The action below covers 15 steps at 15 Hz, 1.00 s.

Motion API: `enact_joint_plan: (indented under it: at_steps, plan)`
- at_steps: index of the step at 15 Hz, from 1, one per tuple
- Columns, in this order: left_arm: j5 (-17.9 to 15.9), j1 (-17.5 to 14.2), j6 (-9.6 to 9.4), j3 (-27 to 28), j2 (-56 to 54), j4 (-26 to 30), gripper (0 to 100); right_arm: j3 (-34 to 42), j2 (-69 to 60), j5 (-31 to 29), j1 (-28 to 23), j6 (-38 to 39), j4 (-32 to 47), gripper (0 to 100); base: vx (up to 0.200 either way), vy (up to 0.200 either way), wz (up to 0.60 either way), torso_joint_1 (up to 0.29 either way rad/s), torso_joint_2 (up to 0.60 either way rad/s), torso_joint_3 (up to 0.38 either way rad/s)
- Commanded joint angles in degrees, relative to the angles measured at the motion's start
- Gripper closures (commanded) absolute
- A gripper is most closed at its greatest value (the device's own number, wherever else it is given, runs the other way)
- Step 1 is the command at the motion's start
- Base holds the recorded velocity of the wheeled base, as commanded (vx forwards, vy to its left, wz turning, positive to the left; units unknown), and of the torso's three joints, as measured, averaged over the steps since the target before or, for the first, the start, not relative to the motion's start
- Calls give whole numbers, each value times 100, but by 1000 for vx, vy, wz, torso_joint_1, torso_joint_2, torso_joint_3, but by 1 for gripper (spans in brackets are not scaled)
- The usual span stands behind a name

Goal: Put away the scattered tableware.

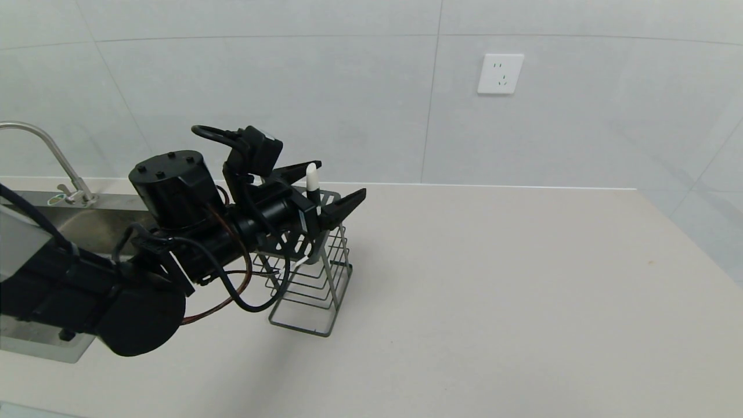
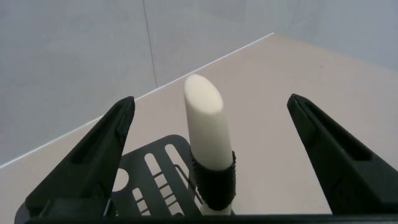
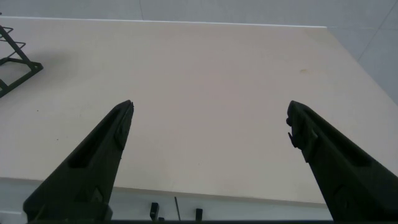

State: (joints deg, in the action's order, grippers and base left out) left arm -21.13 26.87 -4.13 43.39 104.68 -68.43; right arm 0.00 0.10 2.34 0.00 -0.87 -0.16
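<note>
Your left hand (image 1: 339,181) gapes wide around the white-handled utensil (image 1: 312,177), clear of it, upright in the wire rack (image 1: 313,290) beside the sink (image 1: 87,226), left end of the worktop (image 1: 493,290); your right hand (image 3: 210,112) hangs open, empty

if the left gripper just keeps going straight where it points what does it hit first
Probably the white handle standing in the wire rack: it sits between the open jaws of the left gripper, though depth is unclear.
</note>
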Motion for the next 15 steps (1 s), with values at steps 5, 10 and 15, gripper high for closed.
enact_joint_plan:
  at_steps: [5, 10, 15]
  plan:
    - [74, -340, 185, -1104, -1916, -48, 0, 0, 8, 3, 0, -1, -2, 0, 0, 0, 0, 0, 0, 0]
    - [56, -1228, 123, -3653, -5142, 848, 0, 0, 8, 3, 0, -1, -2, 0, 0, 0, 0, 0, 0, 0]
    - [-173, -1544, 70, -4268, -8148, 2861, 0, 0, 8, 3, 0, -1, -2, 0, 0, 0, 0, 0, 0, 0]
